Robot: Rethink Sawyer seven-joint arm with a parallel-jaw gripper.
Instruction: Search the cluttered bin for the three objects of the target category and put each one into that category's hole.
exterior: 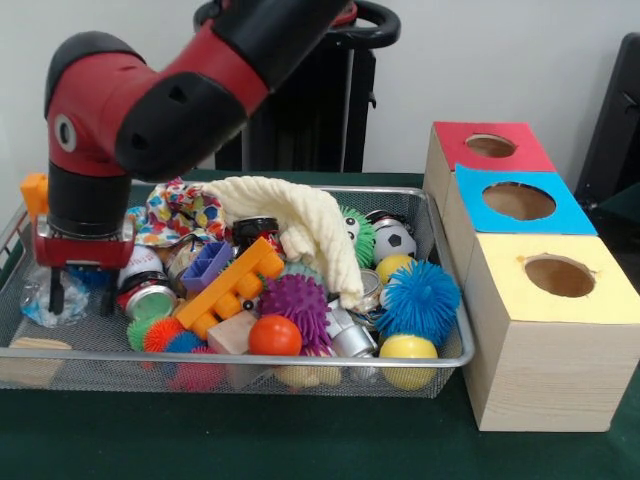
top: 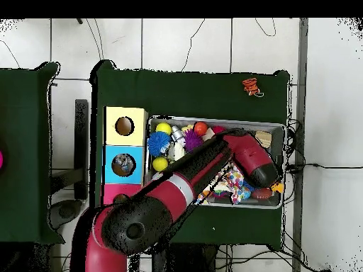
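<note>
The bin [exterior: 250, 362] of silver wire mesh lies on the green table, full of mixed toys; it also shows in the overhead view [top: 220, 121]. My gripper [exterior: 80, 296] is down inside the bin's left end in the front view. Its fingers [exterior: 57, 292] stand apart, open, over a clear plastic piece [exterior: 40, 305] and something blue [exterior: 92, 278]. In the overhead view the arm [top: 252, 159] hides the gripper. The hole [exterior: 519, 201] with the blue surround is in the middle box, right of the bin; it also shows in the overhead view [top: 123, 164].
A red-surround hole [exterior: 490, 146] and a yellow-surround hole [exterior: 559, 276] flank the blue one. The bin holds a white cloth [exterior: 300, 225], a blue spiky ball [exterior: 418, 298], a purple spiky ball [exterior: 296, 303], an orange ball [exterior: 274, 335], yellow balls [exterior: 408, 350] and a wooden block [exterior: 30, 360].
</note>
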